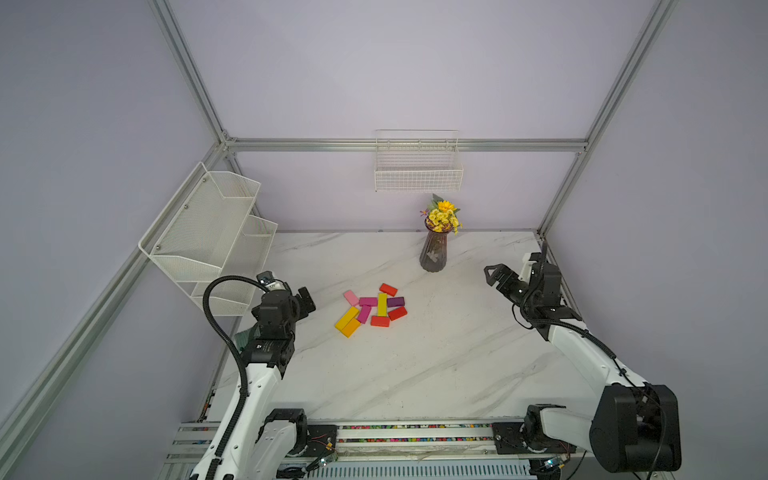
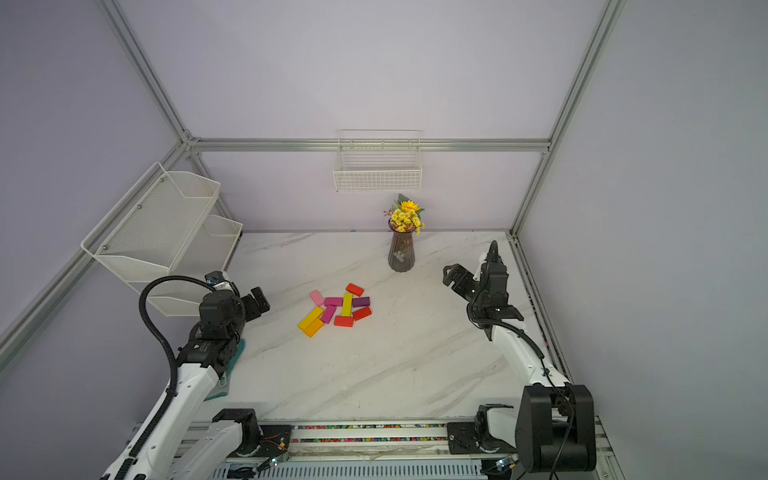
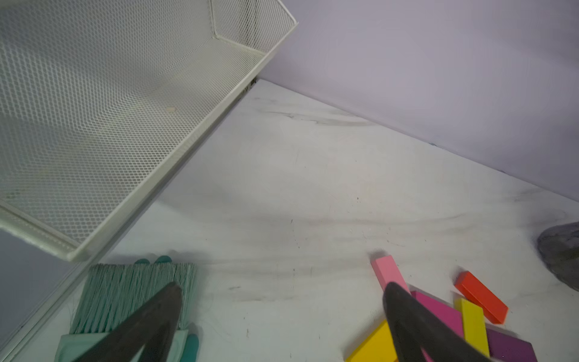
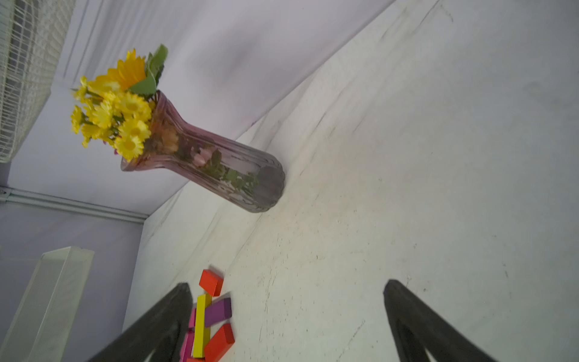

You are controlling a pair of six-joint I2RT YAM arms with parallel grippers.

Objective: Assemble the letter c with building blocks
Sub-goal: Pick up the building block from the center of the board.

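left gripper point(image 1: 306, 302) wide, empty | building blocks point(image 1: 382, 305) jumbled, near on its right | right gripper point(image 1: 492, 275) wide, empty, farther off

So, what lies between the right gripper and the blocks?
Between the right gripper and the blocks there is only bare table; both top views show it. The vase stands further back, off that line.

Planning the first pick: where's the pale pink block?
In a top view, the pale pink block lies left of a magenta block, behind a yellow block.
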